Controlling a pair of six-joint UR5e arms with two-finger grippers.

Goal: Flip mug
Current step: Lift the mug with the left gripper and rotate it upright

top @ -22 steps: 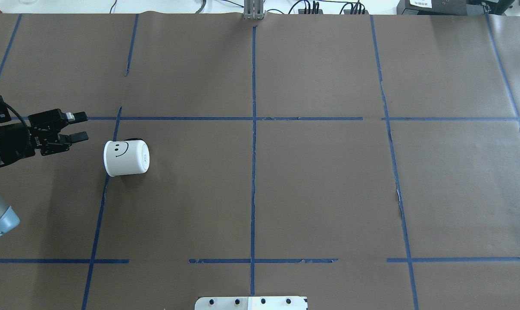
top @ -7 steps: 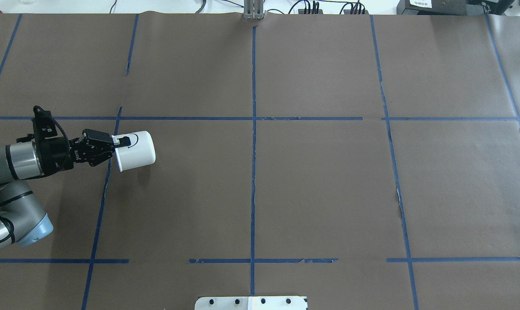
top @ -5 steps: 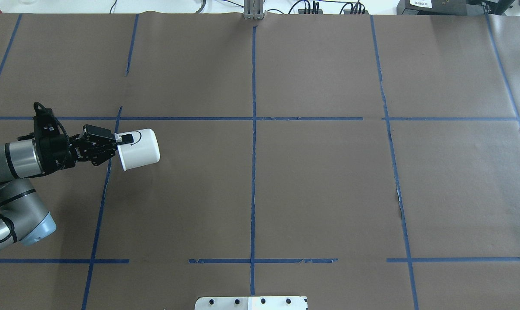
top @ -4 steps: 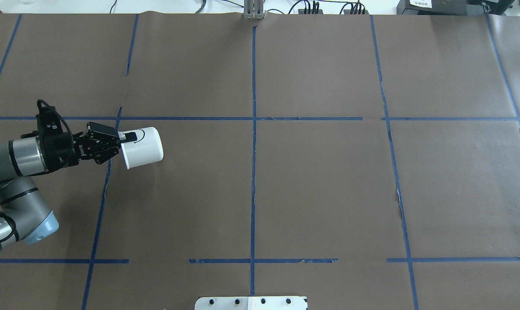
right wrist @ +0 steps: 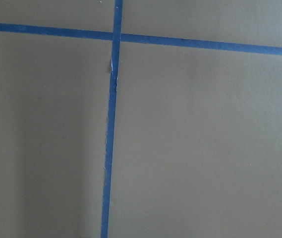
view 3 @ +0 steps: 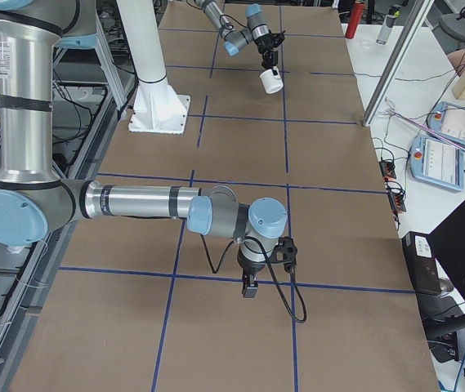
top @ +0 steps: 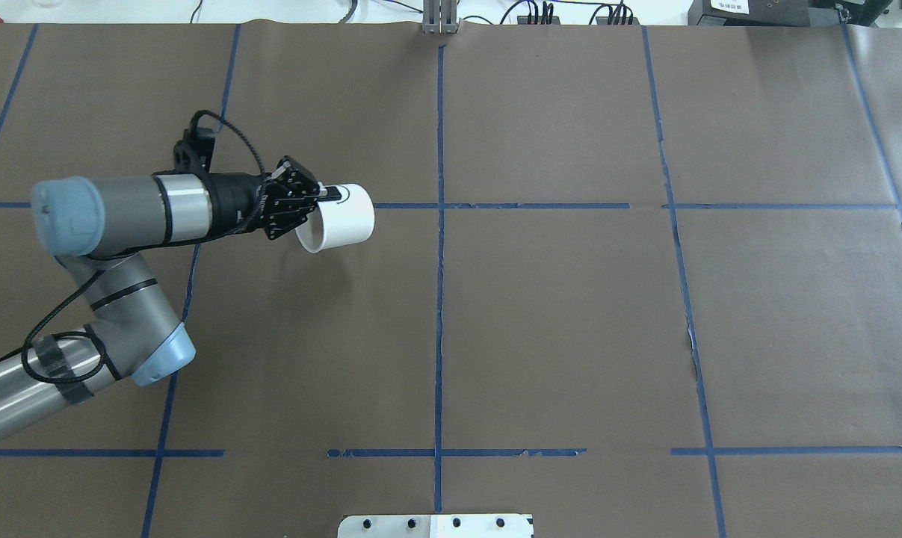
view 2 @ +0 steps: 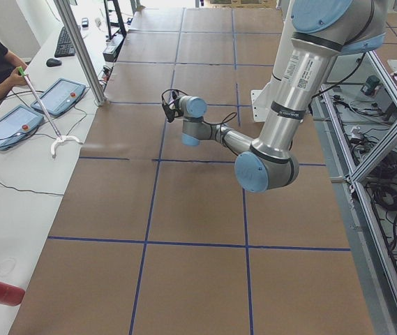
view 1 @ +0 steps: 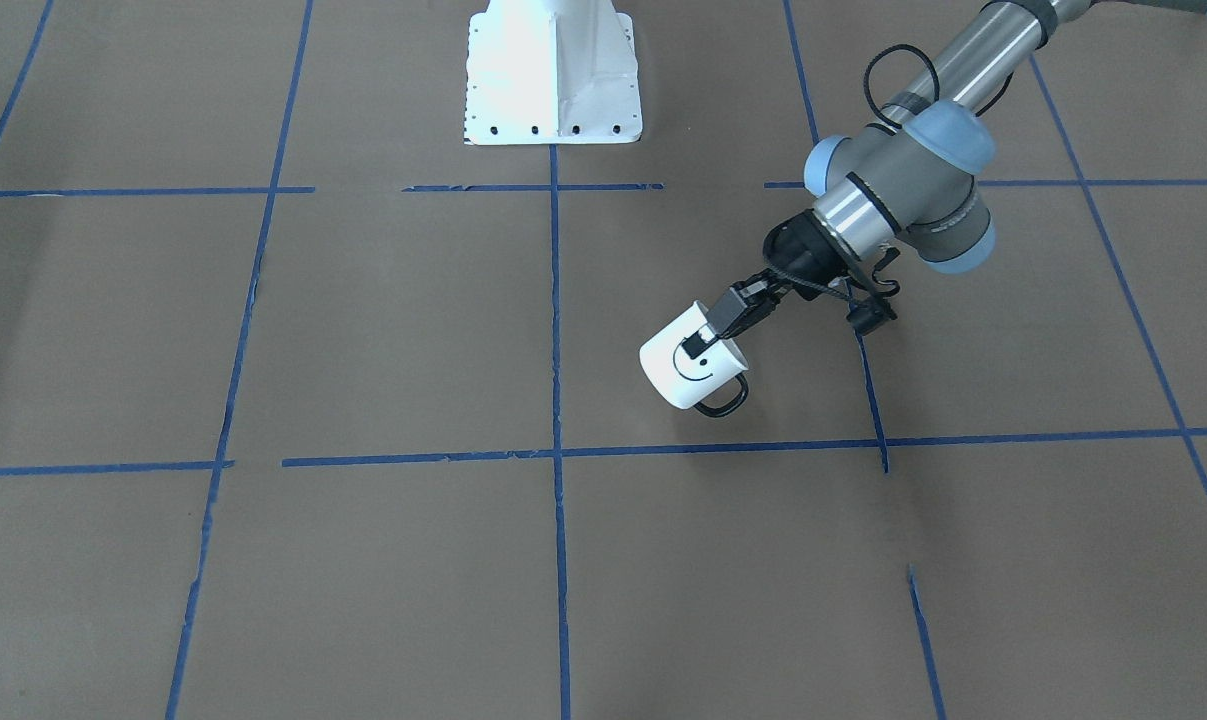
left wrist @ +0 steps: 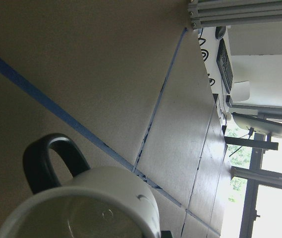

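Note:
The mug (top: 340, 219) is white with a black smiley face and a dark loop handle (view 1: 721, 400). It hangs tilted in the air over the brown table, left of centre. My left gripper (top: 329, 198) is shut on its wall at the rim, with one finger (view 1: 701, 342) on the smiley face. The left wrist view shows the mug's rim (left wrist: 81, 198) and handle close up. The mug also shows in the exterior right view (view 3: 273, 79). My right gripper (view 3: 250, 287) hangs low over the table in that view only, and it is open.
The brown table cover (top: 570, 321) is split by blue tape lines (top: 439, 224). The white robot base plate (view 1: 551, 80) stands at the near edge. An operators' desk with tablets (view 2: 58, 98) runs along the far side.
My left gripper closed on the mug, lifted it off the table and carried it right and farther away. The mug is still on its side, with its mouth towards the gripper.

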